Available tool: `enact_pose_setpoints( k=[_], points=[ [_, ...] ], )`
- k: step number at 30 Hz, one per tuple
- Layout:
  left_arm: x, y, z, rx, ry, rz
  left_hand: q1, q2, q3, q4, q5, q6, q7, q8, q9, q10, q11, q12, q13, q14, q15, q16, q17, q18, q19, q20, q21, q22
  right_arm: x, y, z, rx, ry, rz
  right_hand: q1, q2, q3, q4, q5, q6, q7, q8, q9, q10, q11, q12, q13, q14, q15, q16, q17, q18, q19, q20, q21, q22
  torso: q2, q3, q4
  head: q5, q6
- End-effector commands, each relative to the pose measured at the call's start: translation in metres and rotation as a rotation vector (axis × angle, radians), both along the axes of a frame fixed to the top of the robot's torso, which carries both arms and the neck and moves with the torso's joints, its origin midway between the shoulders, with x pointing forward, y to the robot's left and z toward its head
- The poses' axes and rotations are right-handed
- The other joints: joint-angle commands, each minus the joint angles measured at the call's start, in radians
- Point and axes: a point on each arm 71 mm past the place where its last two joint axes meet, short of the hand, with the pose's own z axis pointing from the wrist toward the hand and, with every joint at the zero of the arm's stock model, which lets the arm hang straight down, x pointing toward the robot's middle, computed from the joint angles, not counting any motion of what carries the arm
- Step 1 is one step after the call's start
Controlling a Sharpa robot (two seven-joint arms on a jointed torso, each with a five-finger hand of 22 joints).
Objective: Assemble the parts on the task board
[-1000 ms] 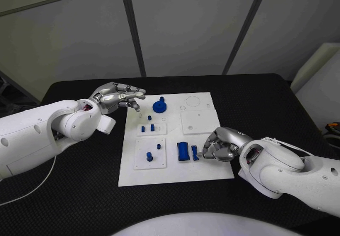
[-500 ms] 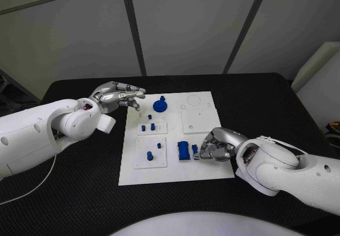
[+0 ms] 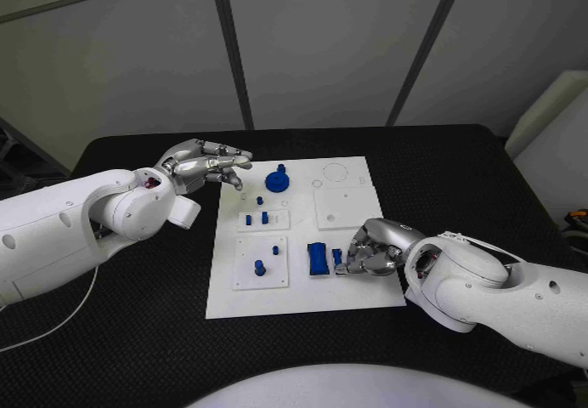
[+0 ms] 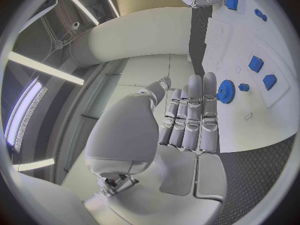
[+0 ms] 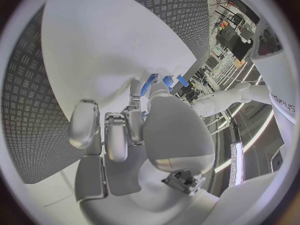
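The white task board [image 3: 349, 293] lies mid-table. A blue gear [image 3: 277, 181] sits at its far end, with several small blue pegs [image 3: 257, 220] standing nearer. A blue block [image 3: 318, 259] stands on the near half, a small blue part [image 3: 337, 255] just beside it. My right hand [image 3: 375, 248] hovers above the board, its closed fingertips just beside that small part [image 5: 149, 86]. My left hand [image 3: 202, 165] hovers off the board's far left corner, fingers [image 4: 194, 116] curled together and holding nothing, with the gear [image 4: 225, 91] just to the right of them.
Black table [image 3: 147, 340] surrounds the board on all sides. A raised white square plate [image 3: 342, 209] and round recesses [image 3: 333, 176] lie on the board's far right. Another peg [image 3: 258, 269] stands in the near left plate.
My right hand has barely moved, its fingertips still at the small blue part beside the block. The left hand has stayed where it was.
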Motion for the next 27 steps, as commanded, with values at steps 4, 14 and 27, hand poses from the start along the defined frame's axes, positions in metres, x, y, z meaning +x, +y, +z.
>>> enact_pose_setpoints(
  k=[4, 14, 27],
  points=[
    [0.0, -0.001, 0.001, -0.005, 0.0, -0.01, 0.001, 0.008, -0.006, -0.003, -0.003, -0.006, 0.0, 0.006, 0.001, -0.008, 0.002, 0.003, 0.0, -0.001, 0.005, -0.004, -0.001, -0.002, 0.006, 0.003, -0.006, -0.001, -0.001, 0.002, 0.004, 0.011, -0.034, 0.016, -0.003, 0.008, -0.017, 0.006, -0.01, 0.004, 0.002, 0.008, 0.004, 0.032, -0.005, -0.001, 0.101, 0.106, 0.0, 0.005, 0.263, -0.017, 0.002, 0.0, -0.005, -0.001, -0.002, 0.0002, -0.0008, 0.002, 0.003],
    [-0.001, 0.0, 0.003, -0.028, -0.042, -0.007, -0.003, 0.002, -0.012, -0.002, -0.004, -0.007, -0.002, 0.008, 0.001, -0.008, 0.002, 0.007, 0.0, -0.004, 0.006, -0.005, -0.003, -0.003, 0.005, 0.004, -0.009, -0.003, -0.002, -0.003, 0.01, 0.241, -0.016, -0.017, 0.009, 0.002, -0.05, 0.006, 0.033, -0.084, 0.04, -0.04, -0.009, -0.08, 0.028, -0.312, -0.073, 0.058, 0.024, -0.12, 0.094, 0.037, -0.159, 0.019, -0.223, -0.276, -0.011, -0.0056, -0.0011, 0.002, 0.022],
    [0.01, 0.007, -0.007, -0.113, -0.146, 0.139, -0.018, -0.004, 0.033, 0.024, -0.003, 0.039, -0.036, 0.025, 0.0, 0.134, -0.017, -0.06, -0.005, -0.058, 0.03, -0.4, -0.16, -0.006, -0.177, 0.044, -0.229, -0.156, 0.084, -0.048, 0.01, 0.807, 0.026, -0.186, 0.328, 0.08, 0.031, -0.023, -0.046, -0.169, 0.126, -0.176, -0.111, -0.347, 0.123, -1.074, -0.73, -0.398, 0.139, -1.079, -0.704, 0.06, -0.533, 0.128, -0.808, -0.757, -0.075, -0.022, -0.0045, -0.012, 0.091]
  ],
)
